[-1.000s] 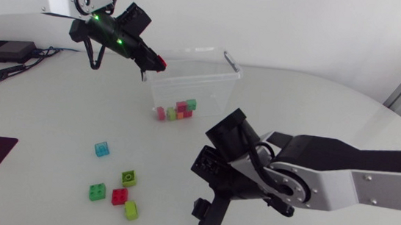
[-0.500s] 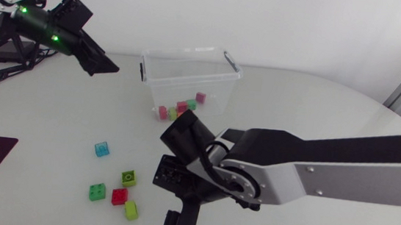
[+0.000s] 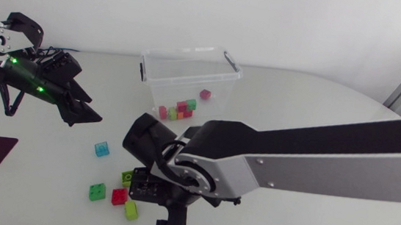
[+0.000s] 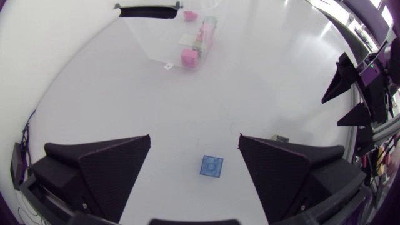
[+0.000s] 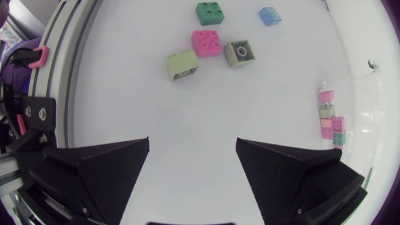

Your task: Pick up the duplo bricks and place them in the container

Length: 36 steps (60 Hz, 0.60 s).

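Hanging above the left part of the table [image 3: 318, 116], our left gripper [image 4: 194, 140] has its jaws spread wide and holds nothing. The blue brick [image 4: 212, 167] lies flat on the table under the gap between the fingers, touching neither of them. Our right arm [image 3: 291, 165] comes in from the right edge and reaches past the middle. Our right gripper [image 5: 192, 142] is low over the front of the table, jaws likewise spread and empty. Ahead of it we see four loose bricks close together: a lime brick [image 5: 182, 65] nearest the fingers, then a red brick [image 3: 119, 196] and an olive brick [image 5: 240, 53] side by side, and a green brick [image 5: 210, 12] just beyond the red one. In the head view the right arm partly covers the olive brick. The clear container [image 3: 157, 86] stands upright at the back of the table, well apart from the loose group. Inside it a cluster of pink, red and green bricks [image 3: 177, 111] rests against the front wall, and a single dark pink brick [image 3: 205, 94] lies a little behind them.
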Motion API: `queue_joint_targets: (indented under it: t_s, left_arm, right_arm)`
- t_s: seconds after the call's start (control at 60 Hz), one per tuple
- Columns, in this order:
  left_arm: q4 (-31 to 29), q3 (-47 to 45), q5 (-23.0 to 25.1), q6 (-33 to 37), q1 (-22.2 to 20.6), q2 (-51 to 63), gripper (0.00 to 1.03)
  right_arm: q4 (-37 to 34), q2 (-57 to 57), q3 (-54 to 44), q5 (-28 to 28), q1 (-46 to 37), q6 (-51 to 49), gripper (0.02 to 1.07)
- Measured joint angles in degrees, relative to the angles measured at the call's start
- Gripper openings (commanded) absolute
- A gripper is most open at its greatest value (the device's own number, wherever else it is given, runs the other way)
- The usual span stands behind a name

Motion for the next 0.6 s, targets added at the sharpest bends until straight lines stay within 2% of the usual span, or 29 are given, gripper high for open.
queue_joint_targets:
  t_s: [0.067, 0.233, 0.6]
  left_arm:
    - [-0.02, -0.11, 0.0, 0.59, 0.28, -0.68, 0.99]
    - [-0.2, -0.72, -0.02, 0.87, 0.5, -1.62, 0.99]
    - [-0.13, -1.75, -1.75, 1.31, -0.37, -1.62, 0.99]
  right_arm:
    - [-4.2, 0.61, 1.75, 0.63, 0.02, -0.85, 1.02]
    - [-9.64, 0.66, 4.28, 2.86, -0.09, -3.23, 1.02]
    - [-13.44, 8.63, 14.99, 3.43, 2.82, -5.75, 1.02]
